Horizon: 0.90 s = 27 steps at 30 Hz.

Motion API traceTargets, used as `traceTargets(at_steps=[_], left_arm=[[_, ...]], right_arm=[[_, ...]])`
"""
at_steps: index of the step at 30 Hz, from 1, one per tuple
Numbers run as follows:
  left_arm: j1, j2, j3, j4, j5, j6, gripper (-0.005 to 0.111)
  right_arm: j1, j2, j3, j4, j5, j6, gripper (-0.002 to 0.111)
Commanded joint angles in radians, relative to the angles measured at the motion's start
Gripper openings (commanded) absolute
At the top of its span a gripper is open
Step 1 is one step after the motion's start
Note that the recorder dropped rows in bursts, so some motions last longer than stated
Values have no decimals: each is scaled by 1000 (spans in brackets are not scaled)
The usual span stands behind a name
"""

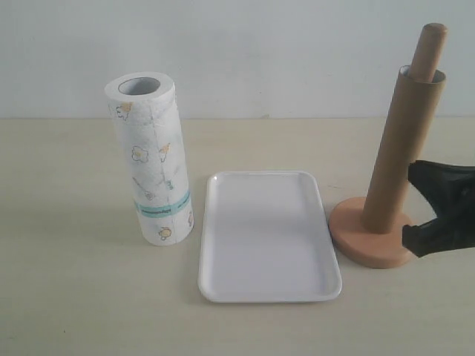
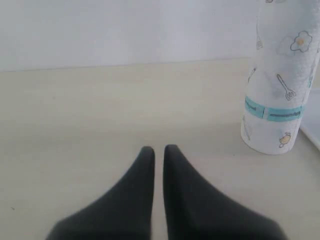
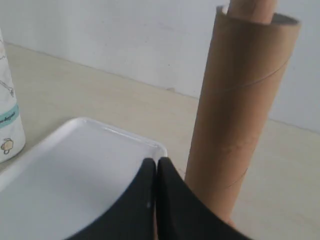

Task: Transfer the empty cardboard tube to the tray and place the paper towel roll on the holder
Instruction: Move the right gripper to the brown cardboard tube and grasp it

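Observation:
The empty cardboard tube [image 1: 401, 148] [image 3: 240, 100] stands slipped over the holder's pole [image 1: 430, 46] [image 3: 250, 7], leaning on it, above the round wooden base [image 1: 371, 241]. The paper towel roll [image 1: 152, 159] [image 2: 280, 75] stands upright on the table, left of the white tray [image 1: 267, 237] [image 3: 75, 170], which has nothing in it. My right gripper [image 1: 413, 234] [image 3: 156, 162] is shut and empty, well above the table beside the tube on its right. My left gripper [image 2: 159, 149] is shut on nothing, hovering over bare table short of the roll; the exterior view does not show it.
A pale wall runs behind the beige table. The tray's edge [image 2: 312, 132] shows just past the roll in the left wrist view. The roll's lower part [image 3: 7, 125] sits at the border of the right wrist view.

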Motion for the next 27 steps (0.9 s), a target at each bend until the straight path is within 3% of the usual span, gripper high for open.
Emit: traceTargets(at_steps=[1, 4, 8, 10, 18, 27], left_arm=[[3, -2, 4, -12, -6, 5, 6], [3, -2, 4, -12, -6, 5, 6], [3, -2, 4, -12, -6, 5, 6], [3, -2, 4, -12, -6, 5, 6], [3, -2, 4, -12, -6, 5, 6], [3, -2, 4, -12, -6, 5, 6]], right_arm=[[4, 71, 4, 13, -60, -7, 3], [4, 77, 4, 13, -63, 0, 23], [4, 77, 4, 80, -66, 10, 73], [4, 77, 4, 150, -69, 10, 85], [4, 77, 4, 219, -69, 8, 66], [4, 77, 4, 223, -81, -5, 66]])
